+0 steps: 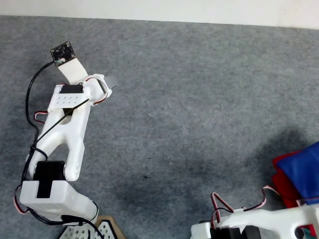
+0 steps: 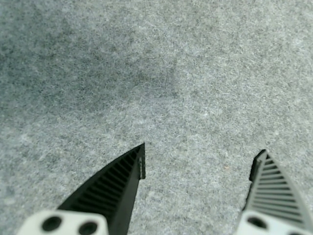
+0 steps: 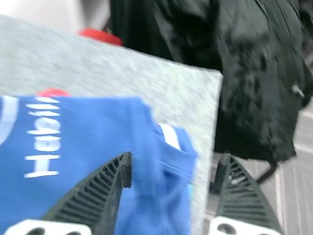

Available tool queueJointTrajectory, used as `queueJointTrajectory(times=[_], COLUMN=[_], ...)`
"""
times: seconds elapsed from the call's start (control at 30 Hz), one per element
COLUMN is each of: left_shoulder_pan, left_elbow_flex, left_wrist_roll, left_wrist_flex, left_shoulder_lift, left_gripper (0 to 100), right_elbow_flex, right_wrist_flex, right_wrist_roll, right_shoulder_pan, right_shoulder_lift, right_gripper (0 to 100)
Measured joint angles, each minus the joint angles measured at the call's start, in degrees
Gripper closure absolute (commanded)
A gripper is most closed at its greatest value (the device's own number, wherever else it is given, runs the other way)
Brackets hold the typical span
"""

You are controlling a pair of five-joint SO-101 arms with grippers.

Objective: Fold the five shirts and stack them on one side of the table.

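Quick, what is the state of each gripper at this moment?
Left gripper: open, holding nothing, over the gray table.
Right gripper: open, holding nothing, over the blue shirt.

Location type: robotics lab bench. Indicators: grey felt-covered table (image 1: 199, 99), white left arm (image 1: 65, 134) & right arm (image 1: 259, 224) w/ exposed servo wiring (image 1: 219, 204), plain wall (image 1: 199, 10) behind.
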Motion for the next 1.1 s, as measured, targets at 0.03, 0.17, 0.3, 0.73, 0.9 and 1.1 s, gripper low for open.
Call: queueJointTrajectory(times=[0.03,0.17,0.3,0.73,0.9,1.1], left_shoulder_pan=[0.00,0.00,0.00,-7.03,-7.56,-7.47], left_elbow_flex=[0.00,0.00,0.00,-19.69,-26.37,-29.45], left_wrist_roll=[0.00,0.00,0.00,0.09,0.00,0.00], left_wrist_flex=[0.00,0.00,0.00,23.65,33.49,43.52], left_shoulder_lift=[0.00,0.00,0.00,0.09,-0.35,-11.08], left_gripper=[65,65,74,99,99,99], right_elbow_flex=[-2.20,-7.12,-8.09,-8.09,-11.60,-14.24], right_wrist_flex=[2.11,9.32,13.54,16.18,22.59,27.52], right_wrist_roll=[-0.18,-0.79,-5.63,-15.21,-15.82,-14.15], right_shoulder_pan=[-2.02,-12.75,-24.70,-62.86,-77.98,-88.18], right_shoulder_lift=[0.00,0.00,0.00,0.00,0.00,-0.79], right_gripper=[73.1,78.4,90.9,99.1,99.1,99.1])
